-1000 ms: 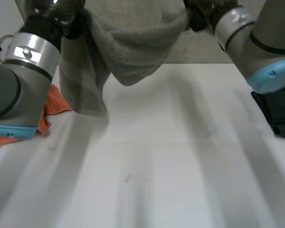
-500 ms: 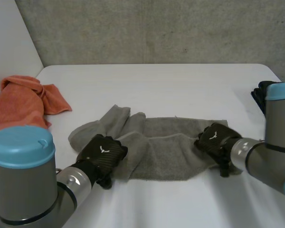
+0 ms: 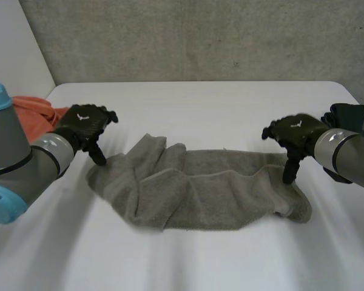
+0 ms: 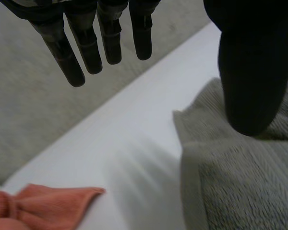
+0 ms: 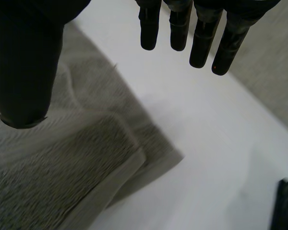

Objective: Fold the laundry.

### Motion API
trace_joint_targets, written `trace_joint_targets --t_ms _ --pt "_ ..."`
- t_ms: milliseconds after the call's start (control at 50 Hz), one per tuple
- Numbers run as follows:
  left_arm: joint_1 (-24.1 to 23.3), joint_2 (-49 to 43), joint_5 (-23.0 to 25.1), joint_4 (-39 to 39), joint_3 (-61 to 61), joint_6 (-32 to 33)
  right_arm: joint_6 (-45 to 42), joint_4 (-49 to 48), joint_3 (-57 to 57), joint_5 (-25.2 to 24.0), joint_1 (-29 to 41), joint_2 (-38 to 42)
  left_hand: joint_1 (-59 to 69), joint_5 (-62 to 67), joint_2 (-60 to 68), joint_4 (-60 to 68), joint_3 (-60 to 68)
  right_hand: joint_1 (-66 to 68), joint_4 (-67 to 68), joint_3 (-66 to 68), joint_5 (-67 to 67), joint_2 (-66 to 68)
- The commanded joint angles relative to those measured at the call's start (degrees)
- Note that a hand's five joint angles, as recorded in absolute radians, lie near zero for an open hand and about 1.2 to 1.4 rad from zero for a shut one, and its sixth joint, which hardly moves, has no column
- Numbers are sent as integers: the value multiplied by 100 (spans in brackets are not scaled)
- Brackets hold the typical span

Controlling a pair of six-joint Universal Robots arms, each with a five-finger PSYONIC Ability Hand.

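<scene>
Left robot hand (image 3: 84,121), right robot hand (image 3: 294,130) newly above towel (image 3: 200,194) end edges, fingers straight.

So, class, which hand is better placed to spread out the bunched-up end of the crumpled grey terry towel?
Left. The left hand hangs open at the bunched end of the crumpled grey terry towel, thumb by its edge; the right hand is open over the flatter far end.

Grey towel (image 3: 200,194) nubby terry cloth; orange cloth (image 4: 43,208) soft; table (image 3: 230,115) smooth matt white.
</scene>
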Motion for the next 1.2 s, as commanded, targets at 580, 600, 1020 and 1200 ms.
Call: trace_joint_targets --t_ms 580,600,1020,1200 --pt "-297 -1516 -108 -241 693 1143 -276 44 -250 111 -29 1344 6041 6030 6048 6048 6063 537 312 271 214 360" --pt "-306 -1507 -134 -241 693 1143 -346 53 -267 128 -29 1361 6041 6030 6048 6048 6063 904 678 638 581 726" --pt "-288 -1314 -687 1612 2362 1117 -417 -1132 -2366 787 32 1353 6041 6030 6048 6048 6063 6671 6446 6405 6348 6493" --pt "-297 -1200 -1329 3941 3506 748 -286 -3680 -3914 1130 190 1107 6041 6030 6048 6048 6063 6671 6446 6405 6348 6493"
